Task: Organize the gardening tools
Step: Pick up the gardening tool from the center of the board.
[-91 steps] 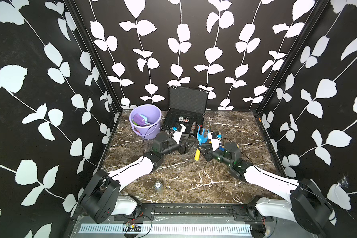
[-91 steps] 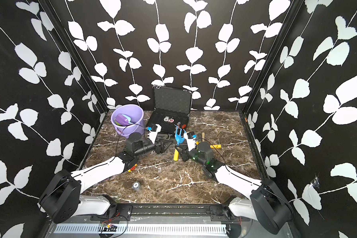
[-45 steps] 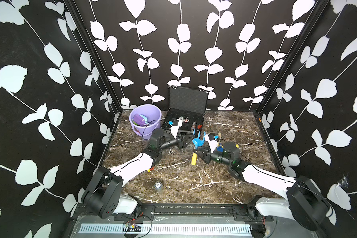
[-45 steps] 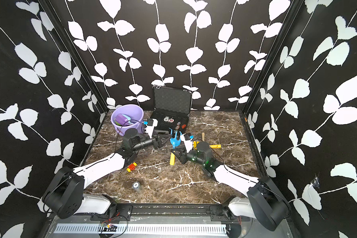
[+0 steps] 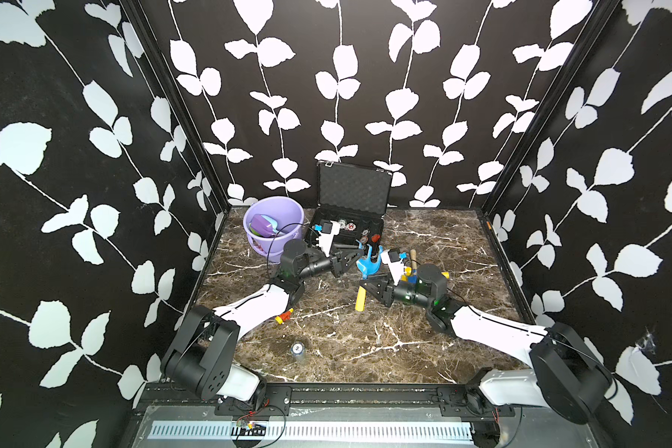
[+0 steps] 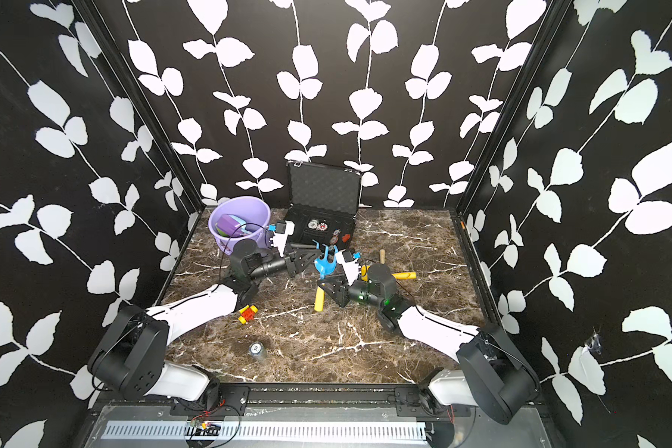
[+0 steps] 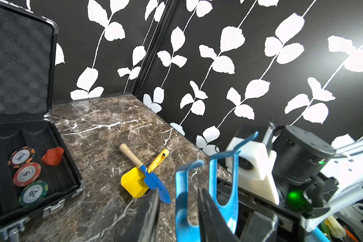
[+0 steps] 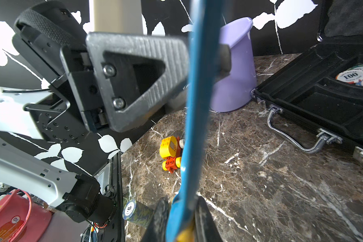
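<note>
A blue three-pronged rake [image 5: 369, 264] [image 6: 324, 264] with a yellow handle [image 5: 361, 300] is held up over the middle of the table. My right gripper [image 5: 364, 286] [image 8: 179, 215] is shut on it where head meets handle. My left gripper [image 5: 357, 255] [image 7: 177, 201] is open, its jaws on either side of one prong of the rake [image 7: 181, 188], with a gap on one side. A yellow scoop [image 7: 134, 184] and a blue trowel [image 7: 157, 184] lie crossed behind my right arm. In the purple bucket [image 5: 260, 246] [image 6: 226, 242] lie purple and light-blue tools [image 5: 264, 227].
An open black case [image 5: 350, 229] [image 6: 319, 227] of poker chips stands at the back, next to the bucket. A yellow-and-red toy vehicle [image 5: 284, 317] [image 6: 248, 313] lies by my left arm. A short stack of chips [image 5: 297, 349] [image 6: 256, 350] stands nearer the front.
My left gripper has swung towards the rake and narrowed its jaws round one prong. My right gripper has shifted the rake slightly left, still gripping it.
</note>
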Controlling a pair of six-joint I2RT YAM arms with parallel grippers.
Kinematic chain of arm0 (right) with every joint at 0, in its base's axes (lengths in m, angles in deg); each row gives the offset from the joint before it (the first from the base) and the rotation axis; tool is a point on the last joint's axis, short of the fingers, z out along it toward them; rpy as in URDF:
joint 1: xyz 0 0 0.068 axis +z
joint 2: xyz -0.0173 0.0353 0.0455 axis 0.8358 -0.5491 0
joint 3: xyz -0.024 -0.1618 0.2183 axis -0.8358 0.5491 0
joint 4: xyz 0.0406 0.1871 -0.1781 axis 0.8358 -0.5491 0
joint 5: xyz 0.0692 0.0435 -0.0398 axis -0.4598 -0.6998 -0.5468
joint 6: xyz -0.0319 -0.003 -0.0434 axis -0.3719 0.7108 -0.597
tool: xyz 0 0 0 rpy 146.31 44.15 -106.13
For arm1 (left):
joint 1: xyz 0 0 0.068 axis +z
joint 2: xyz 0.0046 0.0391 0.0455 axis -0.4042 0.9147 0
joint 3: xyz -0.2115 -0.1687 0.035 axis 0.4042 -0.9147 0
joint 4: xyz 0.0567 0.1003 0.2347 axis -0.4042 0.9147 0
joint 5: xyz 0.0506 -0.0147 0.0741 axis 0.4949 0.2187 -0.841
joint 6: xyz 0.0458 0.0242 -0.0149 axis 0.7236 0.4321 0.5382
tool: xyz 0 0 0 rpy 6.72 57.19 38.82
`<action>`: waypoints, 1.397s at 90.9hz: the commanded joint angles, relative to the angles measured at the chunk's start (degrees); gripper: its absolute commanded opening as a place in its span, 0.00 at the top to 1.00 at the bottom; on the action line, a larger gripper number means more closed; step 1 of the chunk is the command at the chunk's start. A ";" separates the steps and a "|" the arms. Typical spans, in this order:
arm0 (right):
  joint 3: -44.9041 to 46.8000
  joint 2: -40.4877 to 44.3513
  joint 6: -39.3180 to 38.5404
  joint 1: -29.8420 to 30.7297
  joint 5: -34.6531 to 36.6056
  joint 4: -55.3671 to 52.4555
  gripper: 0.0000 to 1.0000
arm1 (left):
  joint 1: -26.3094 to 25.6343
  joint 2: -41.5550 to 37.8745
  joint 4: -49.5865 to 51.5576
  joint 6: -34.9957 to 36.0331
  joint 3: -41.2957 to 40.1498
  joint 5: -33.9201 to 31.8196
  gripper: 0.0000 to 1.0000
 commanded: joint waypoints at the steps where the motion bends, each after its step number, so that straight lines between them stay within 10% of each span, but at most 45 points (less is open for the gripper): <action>1: -1.73 -0.85 0.65 0.56 -1.40 4.11 1.00 | 0.33 0.74 -3.50 -1.12 0.90 2.51 0.69; 40: -3.21 -2.29 1.18 0.78 -1.03 3.36 1.00 | 2.00 1.81 -6.80 -3.83 0.00 4.46 1.00; 57: -3.76 -1.29 0.26 0.78 1.33 0.70 0.79 | 2.51 -0.70 -4.09 -0.31 -0.66 3.11 1.00; 78: -3.18 2.62 -2.33 0.78 6.09 -7.70 0.23 | 2.54 -7.40 2.60 8.52 -1.64 -3.46 1.00; 127: 1.50 15.84 -5.25 0.78 21.51 -18.61 0.00 | 2.82 -23.54 1.54 29.55 -5.98 -30.29 1.00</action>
